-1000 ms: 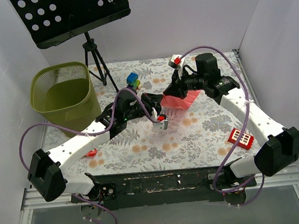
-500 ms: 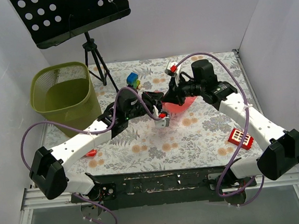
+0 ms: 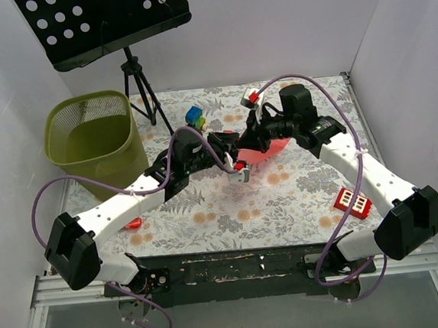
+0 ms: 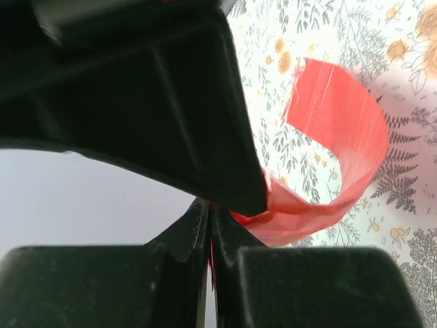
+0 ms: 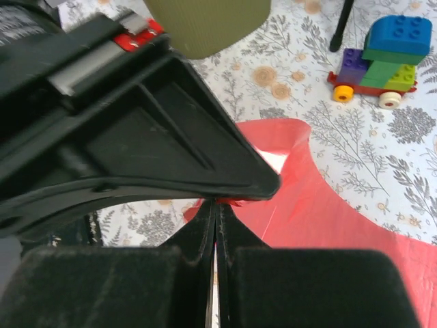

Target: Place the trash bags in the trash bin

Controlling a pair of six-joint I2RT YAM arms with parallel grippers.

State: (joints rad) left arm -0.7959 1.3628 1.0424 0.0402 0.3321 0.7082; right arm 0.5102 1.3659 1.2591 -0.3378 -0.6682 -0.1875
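A trash bag (image 3: 270, 151) of thin red film hangs curled above the middle of the flowered table, pinched between both arms. My left gripper (image 3: 237, 152) is shut on one edge, and in the left wrist view red film shows in the seam of the gripper (image 4: 209, 210) while the bag (image 4: 338, 119) loops away to the right. My right gripper (image 3: 252, 143) is shut on the same bag (image 5: 321, 212), its tips (image 5: 216, 205) meeting the left gripper's tips. The olive mesh trash bin (image 3: 88, 99) stands upright at the far left, apart from both arms.
A black perforated music stand (image 3: 107, 20) on a tripod (image 3: 140, 85) stands behind the bin. A toy brick train (image 3: 194, 118) sits just beyond the left gripper. A red block with white squares (image 3: 353, 202) lies at the right, a small red stick (image 3: 134, 223) at the near left.
My right gripper still meets the left gripper. The bag still hangs between them.
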